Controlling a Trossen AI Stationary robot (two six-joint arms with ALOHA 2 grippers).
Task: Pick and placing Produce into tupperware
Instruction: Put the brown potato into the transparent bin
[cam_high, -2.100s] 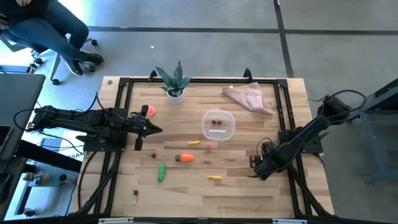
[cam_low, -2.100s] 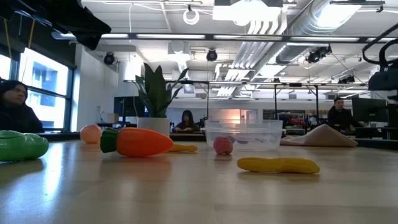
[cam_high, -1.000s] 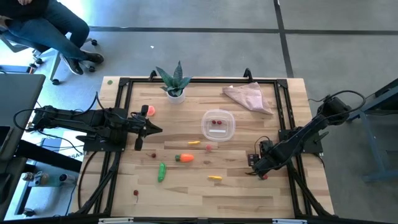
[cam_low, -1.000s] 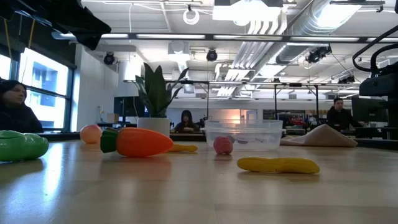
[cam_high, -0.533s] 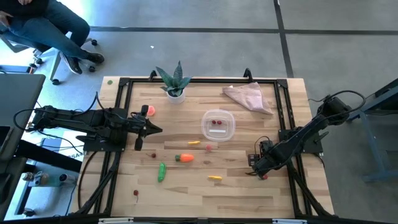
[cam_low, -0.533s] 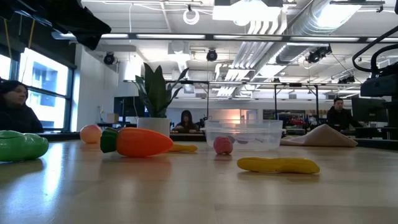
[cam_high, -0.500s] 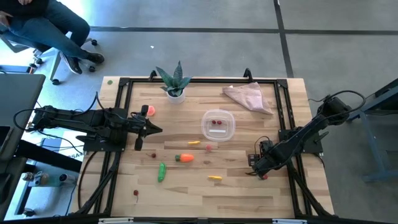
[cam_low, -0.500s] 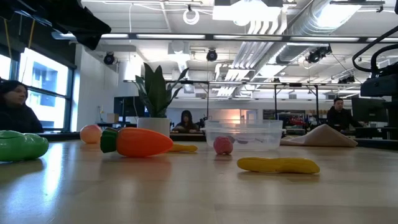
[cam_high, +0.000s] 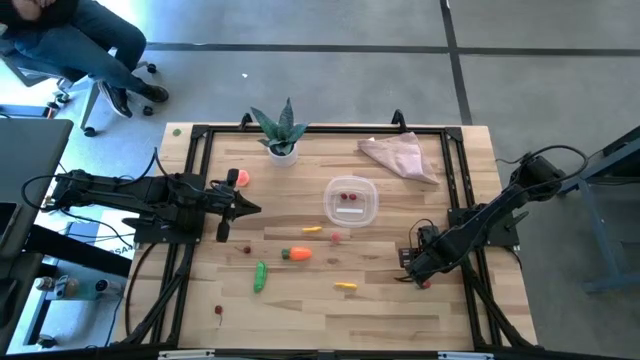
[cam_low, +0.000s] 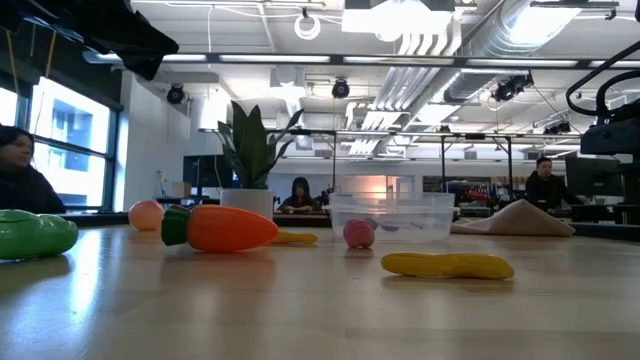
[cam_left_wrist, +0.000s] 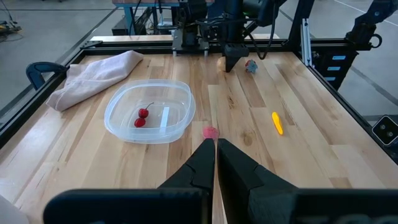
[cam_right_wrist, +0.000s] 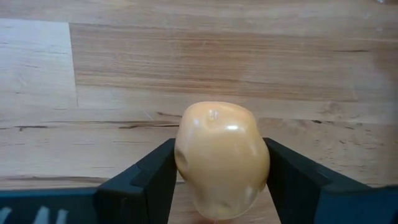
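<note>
With the right gripper (cam_right_wrist: 217, 180) down at the table's right edge, I have the beige potato (cam_right_wrist: 222, 158) sitting squarely between its two fingers (cam_right_wrist: 146, 180), which flank it closely on either side; the pads already press on it, so I judge this a grasp made rather than one about to be made. The potato's long axis runs out along the line of the fingers, which suits a squeeze across its narrower width. From above, the gripper's body hides the potato altogether, and only the right wrist view shows how well it is centred. That high view gives me instead what the wrist view lacks: the tupperware (cam_high: 351, 201) lies well away toward the table's middle, with two red berries (cam_left_wrist: 142, 117) already inside. The left gripper (cam_left_wrist: 215, 149) waits on the left side with fingers pressed together, empty, so the right arm is plainly nearer.
</note>
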